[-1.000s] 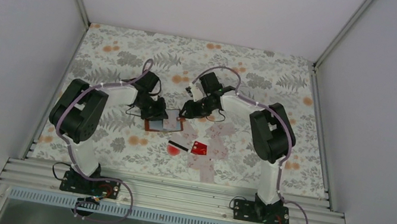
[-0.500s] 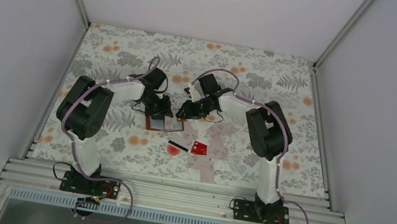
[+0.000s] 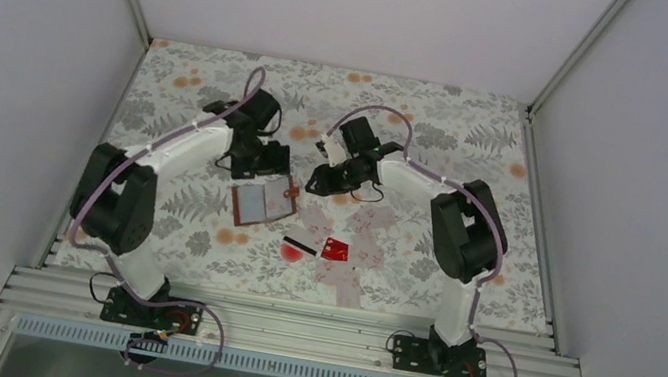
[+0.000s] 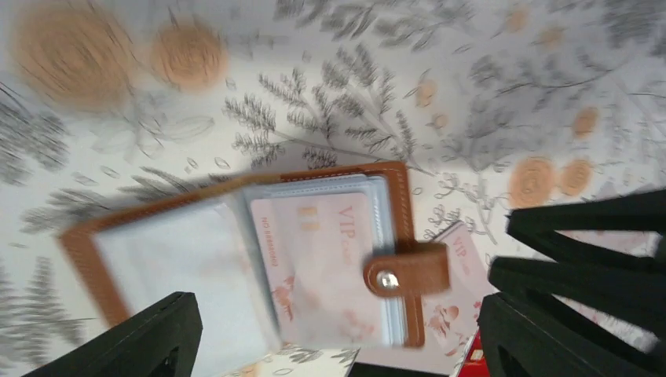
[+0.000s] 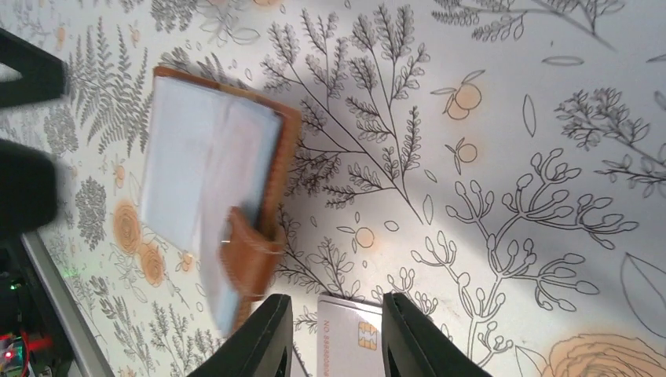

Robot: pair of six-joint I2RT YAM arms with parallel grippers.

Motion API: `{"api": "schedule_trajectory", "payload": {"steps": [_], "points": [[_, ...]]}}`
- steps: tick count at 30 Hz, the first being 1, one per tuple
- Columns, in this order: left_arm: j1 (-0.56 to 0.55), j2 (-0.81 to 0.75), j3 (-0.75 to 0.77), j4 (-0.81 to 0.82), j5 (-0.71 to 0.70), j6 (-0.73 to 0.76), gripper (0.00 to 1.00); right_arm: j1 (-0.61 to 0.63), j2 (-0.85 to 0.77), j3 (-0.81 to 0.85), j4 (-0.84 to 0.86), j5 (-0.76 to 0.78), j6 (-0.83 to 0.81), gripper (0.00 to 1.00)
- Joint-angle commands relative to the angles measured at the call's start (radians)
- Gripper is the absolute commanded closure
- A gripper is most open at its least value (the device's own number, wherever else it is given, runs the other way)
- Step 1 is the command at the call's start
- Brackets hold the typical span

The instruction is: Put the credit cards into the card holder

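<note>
Card holder (image 3: 263, 202): lying open on the floral cloth (image 3: 421, 121), a pink card (image 4: 314, 267) showing in its pocket. Left gripper (image 4: 342, 314) is hovering just over it, arm stretched forward, jaws spread wide and empty. Right gripper (image 5: 336, 306) is angling down beside the card holder, jaws narrowly parted, a pale card (image 5: 349, 338) seemingly lying loose beneath them.

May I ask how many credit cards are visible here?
About 8. One pale card sits in the open card holder's pocket, several more pale cards lie to its right, and a striped card and a red card lie loose nearby. Others may hide inside.
</note>
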Motion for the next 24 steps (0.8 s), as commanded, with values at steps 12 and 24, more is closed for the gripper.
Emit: {"api": "schedule_trajectory", "payload": {"steps": [12, 24], "points": [[0.181, -0.312, -0.375, 0.044, -0.021, 0.215, 0.48, 0.024, -0.060, 0.008, -0.004, -0.122, -0.019, 0.56], [0.214, -0.224, -0.431, 0.065, -0.080, 0.190, 0.67, 0.125, 0.002, 0.127, -0.131, 0.091, -0.109, 0.50]]}}
